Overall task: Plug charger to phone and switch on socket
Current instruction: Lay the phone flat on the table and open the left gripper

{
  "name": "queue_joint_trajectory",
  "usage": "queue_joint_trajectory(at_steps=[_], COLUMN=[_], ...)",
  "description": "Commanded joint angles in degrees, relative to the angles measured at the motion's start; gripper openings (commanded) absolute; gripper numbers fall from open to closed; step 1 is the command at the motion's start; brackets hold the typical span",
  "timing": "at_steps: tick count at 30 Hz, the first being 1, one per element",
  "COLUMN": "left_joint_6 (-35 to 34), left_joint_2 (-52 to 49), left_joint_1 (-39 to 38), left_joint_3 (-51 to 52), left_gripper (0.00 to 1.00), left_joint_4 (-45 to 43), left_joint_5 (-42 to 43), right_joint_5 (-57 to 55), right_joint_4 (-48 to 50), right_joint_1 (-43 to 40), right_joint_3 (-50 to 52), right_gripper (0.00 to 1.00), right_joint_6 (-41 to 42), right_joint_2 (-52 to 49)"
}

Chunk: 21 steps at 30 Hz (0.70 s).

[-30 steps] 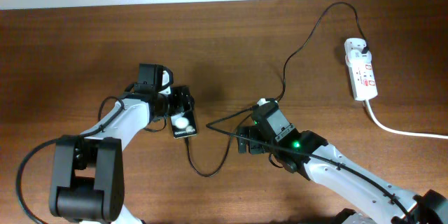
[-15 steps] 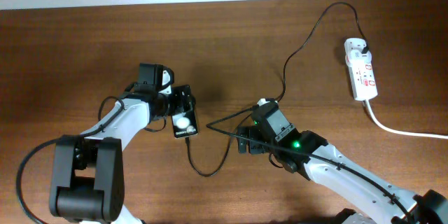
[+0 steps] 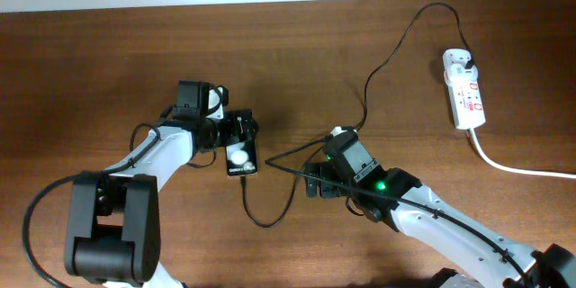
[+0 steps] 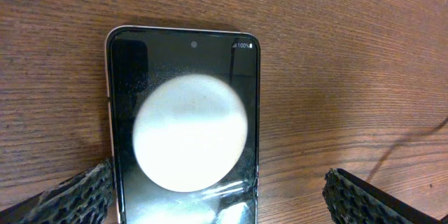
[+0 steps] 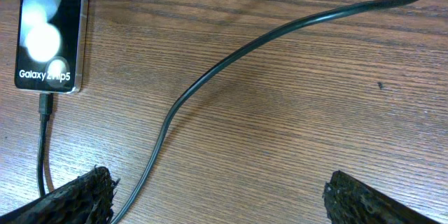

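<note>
The wooden table [image 3: 108,54] is seen whole only in the overhead view. The socket [image 3: 464,90] is recorded near its far right edge, well apart from both arms, with a thick white cord [image 3: 513,166] leaving its near end. The switch position cannot be told.

The left gripper [image 3: 236,137] is placed over the phone [image 3: 239,157], left of centre. In the left wrist view the 2 fingers [image 4: 77,196] are set wide. One is just beside the phone's edge and the other well clear, so nothing is gripped.

The right gripper [image 3: 313,180] is also spread wide and holds nothing.

The charger [image 3: 396,49] is traced overhead from socket to phone. The overhead and right wrist views both show its plug [image 5: 46,103] met with the phone's bottom edge.
</note>
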<state>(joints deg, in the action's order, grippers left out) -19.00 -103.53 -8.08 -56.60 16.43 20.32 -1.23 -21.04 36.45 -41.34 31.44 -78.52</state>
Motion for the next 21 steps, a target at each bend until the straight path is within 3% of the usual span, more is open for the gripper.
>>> queue_joint_trajectory(at_steps=[1, 6, 16, 21], left_joint_6=[0.68, 0.66, -1.27, -1.27], left_joint_2=[-0.61, -0.61, -0.61, -0.61], left_joint_1=[-0.2, 0.07, 12.9, 14.62], left_joint_3=[-0.66, -0.66, -0.66, -0.66], left_gripper=[0.99, 0.99, 0.99, 0.99], left_joint_4=[-0.76, -0.5, 2.75, 2.73], left_joint_5=[1.6, -4.2, -4.26, -4.26], right_joint_5=[-0.94, -0.94, -0.94, -0.94], right_joint_4=[0.0, -0.02, -0.02, -0.02], right_joint_1=[-0.2, -0.2, -0.2, -0.2], right_joint_3=[-0.02, -0.02, -0.02, -0.02], right_gripper=[0.99, 0.99, 0.99, 0.99], right_joint_6=[-0.15, -0.15, -0.15, -0.15], right_joint_2=[0.26, 0.26, 0.26, 0.26])
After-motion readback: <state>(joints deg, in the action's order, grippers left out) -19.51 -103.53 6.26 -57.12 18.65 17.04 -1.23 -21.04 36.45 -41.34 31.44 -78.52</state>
